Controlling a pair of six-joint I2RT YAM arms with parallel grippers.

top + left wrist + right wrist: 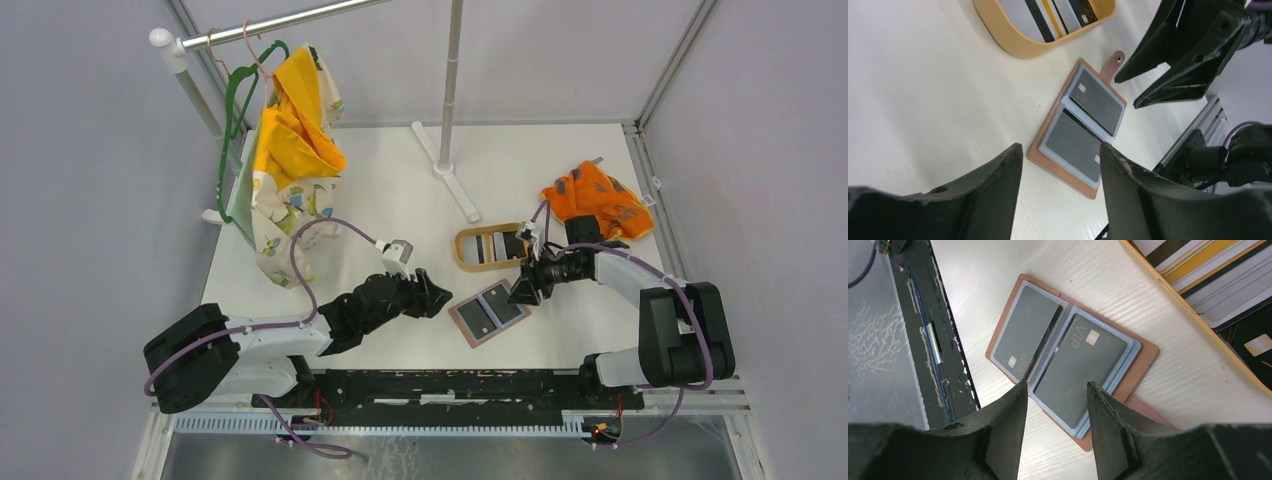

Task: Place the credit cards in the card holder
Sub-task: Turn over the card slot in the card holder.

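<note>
The card holder [489, 312] lies open on the table, reddish-brown outside with blue-grey pockets. A dark grey card sits in each facing pocket [1096, 100] [1073, 145]; both also show in the right wrist view [1025, 335] [1080, 365]. More credit cards [1208, 270], black, white and yellowish, lie in the oval wooden tray [466, 262]. My left gripper [440, 293] is open and empty just left of the holder [1048, 150]. My right gripper [520, 290] is open and empty over the holder's right edge [1148, 347].
An orange patterned cloth [597, 200] lies behind the right arm. A garment rack with a yellow garment [290, 150] stands at the back left, and its pole foot [450, 170] stands mid-back. The black base rail [450, 385] runs along the near edge.
</note>
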